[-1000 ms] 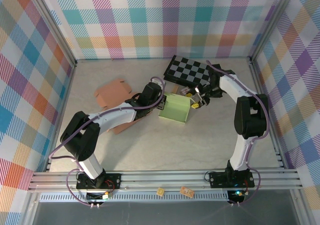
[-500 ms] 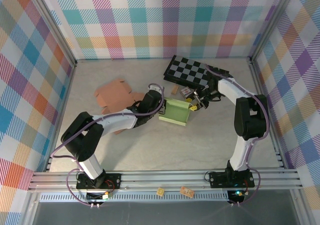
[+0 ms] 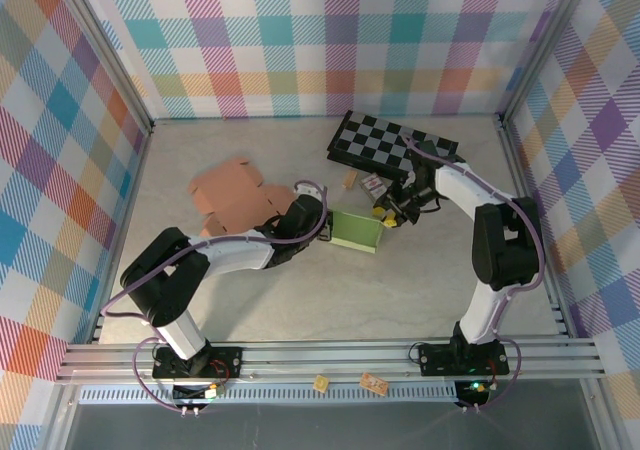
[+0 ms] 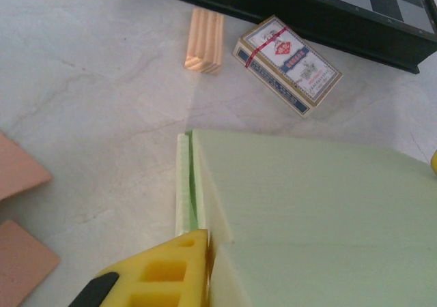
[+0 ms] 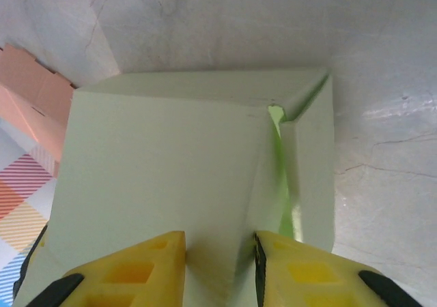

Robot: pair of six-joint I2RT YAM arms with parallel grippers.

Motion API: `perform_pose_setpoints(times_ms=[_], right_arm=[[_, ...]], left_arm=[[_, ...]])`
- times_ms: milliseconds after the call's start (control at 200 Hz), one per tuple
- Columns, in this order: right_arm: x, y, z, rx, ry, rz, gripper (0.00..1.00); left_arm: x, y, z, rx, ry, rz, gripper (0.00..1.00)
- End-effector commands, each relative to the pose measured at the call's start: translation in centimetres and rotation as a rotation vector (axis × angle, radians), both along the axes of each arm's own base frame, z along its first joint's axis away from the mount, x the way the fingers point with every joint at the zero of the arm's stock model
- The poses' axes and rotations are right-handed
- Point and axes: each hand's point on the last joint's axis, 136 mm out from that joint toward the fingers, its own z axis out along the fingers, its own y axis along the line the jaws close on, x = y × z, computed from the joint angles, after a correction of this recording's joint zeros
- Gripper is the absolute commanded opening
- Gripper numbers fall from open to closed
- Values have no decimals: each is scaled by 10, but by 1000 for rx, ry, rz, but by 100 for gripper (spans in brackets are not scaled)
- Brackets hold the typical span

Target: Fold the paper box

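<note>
The pale green paper box [image 3: 357, 233] lies mid-table between both arms, partly folded, with a broad panel facing up [image 4: 314, 218]. My left gripper [image 3: 317, 220] is at its left edge. One yellow finger [image 4: 167, 273] presses against the box's left wall, and the other finger is hidden behind the panel. My right gripper [image 3: 388, 216] is at the box's right side. Its two yellow fingertips [image 5: 147, 259] are closing on a raised fold of the green paper [image 5: 171, 170], with a side flap and a bright green seam just to the right.
A chessboard [image 3: 385, 142] lies behind the box, with a card deck [image 4: 287, 65] and a small wooden block [image 4: 205, 39] in front of it. Flat brown cardboard [image 3: 232, 195] lies to the left. Patterned walls enclose the table on three sides.
The green box has come toward the near side and now looks narrower from above. Both grippers moved with it, the left one lower and the right one slightly lower.
</note>
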Motion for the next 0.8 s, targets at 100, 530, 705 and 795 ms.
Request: perform_pose_setpoints(times_ms=[100, 530, 705, 795], right_arm=[[-9, 3, 0, -70, -69, 89, 30], [-9, 2, -3, -117, -107, 123, 29], [-11, 3, -3, -117, -104, 123, 29], [-11, 3, -3, -113, -106, 124, 29]], left_arm=[[-17, -1, 2, -38, 58, 5, 23], [-64, 6, 7, -88, 202, -47, 41], [-71, 4, 17, -108, 232, -66, 47], [-74, 1, 18, -106, 257, -80, 50]])
